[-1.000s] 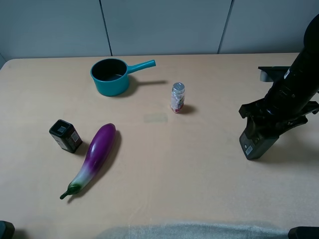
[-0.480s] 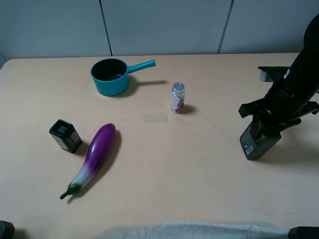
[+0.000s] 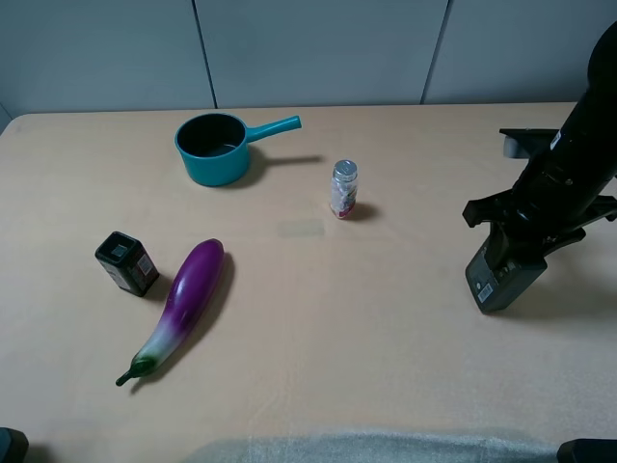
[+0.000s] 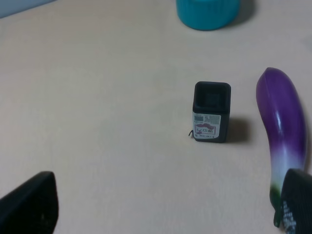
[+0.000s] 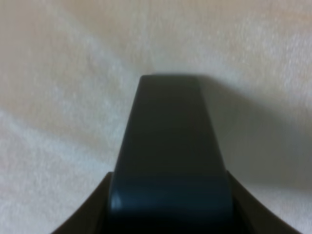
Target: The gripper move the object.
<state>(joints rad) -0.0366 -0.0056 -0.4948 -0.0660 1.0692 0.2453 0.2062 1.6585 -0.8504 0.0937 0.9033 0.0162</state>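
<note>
The object, a dark flat bottle point(image 3: 501, 277), stands tilted at the right side of the table in the exterior high view. My right gripper point(image 3: 525, 234) is shut on its upper part, and the black arm rises to the right behind it. In the right wrist view the bottle point(image 5: 168, 146) fills the middle, held between the jaws of the right gripper point(image 5: 168, 200). I cannot tell if its base touches the table. My left gripper point(image 4: 161, 209) is open and empty, well above the table's front left.
A small black box point(image 3: 126, 262) point(image 4: 211, 112) stands at the left beside a purple eggplant point(image 3: 183, 304) point(image 4: 282, 126). A teal pot point(image 3: 214, 148) point(image 4: 208, 10) sits at the back. A clear silver-capped shaker point(image 3: 343, 188) stands mid-table. A pale cloth point(image 3: 366, 449) lies along the front edge.
My right gripper and the bottle have shifted slightly to the right. The left arm and the other things have not moved.
</note>
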